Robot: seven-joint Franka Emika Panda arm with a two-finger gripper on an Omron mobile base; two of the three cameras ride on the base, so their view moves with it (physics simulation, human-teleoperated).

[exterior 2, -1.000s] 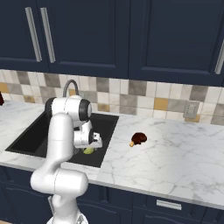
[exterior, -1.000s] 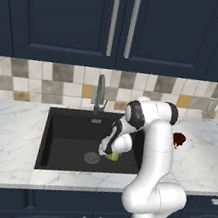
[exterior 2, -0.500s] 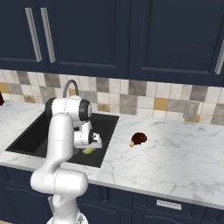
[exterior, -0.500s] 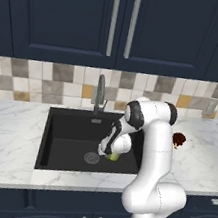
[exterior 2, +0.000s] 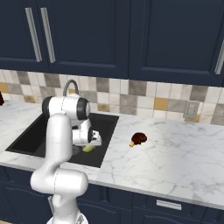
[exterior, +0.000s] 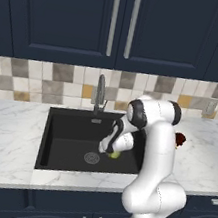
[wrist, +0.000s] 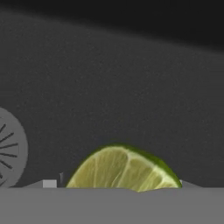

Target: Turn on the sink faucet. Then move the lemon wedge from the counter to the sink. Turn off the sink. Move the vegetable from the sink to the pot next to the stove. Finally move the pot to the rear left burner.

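Observation:
The lemon wedge point(wrist: 124, 168), yellow-green with its cut face showing, lies on the floor of the black sink point(exterior: 67, 124), right of the round grey drain point(exterior: 91, 157). My gripper point(exterior: 111, 151) reaches down into the basin and stands directly at the wedge point(exterior: 115, 155). In the hand view the wedge fills the space between the two barely visible fingertips point(wrist: 49, 183). Whether they press on it is hidden. The grey faucet point(exterior: 100, 92) rises behind the basin, and I see no water running. The pot and the stove are out of view.
A dark reddish-brown round lump point(exterior 2: 139, 138) sits on the white marble counter point(exterior 2: 175, 162) right of the sink point(exterior 2: 26, 140). The faucet point(exterior 2: 70, 85) stands close behind my arm. Tiled backsplash and dark blue cabinets close off the back.
Hardly anything has changed: the hand stays low in the sink at the wedge, and the wedge lies in the same spot.

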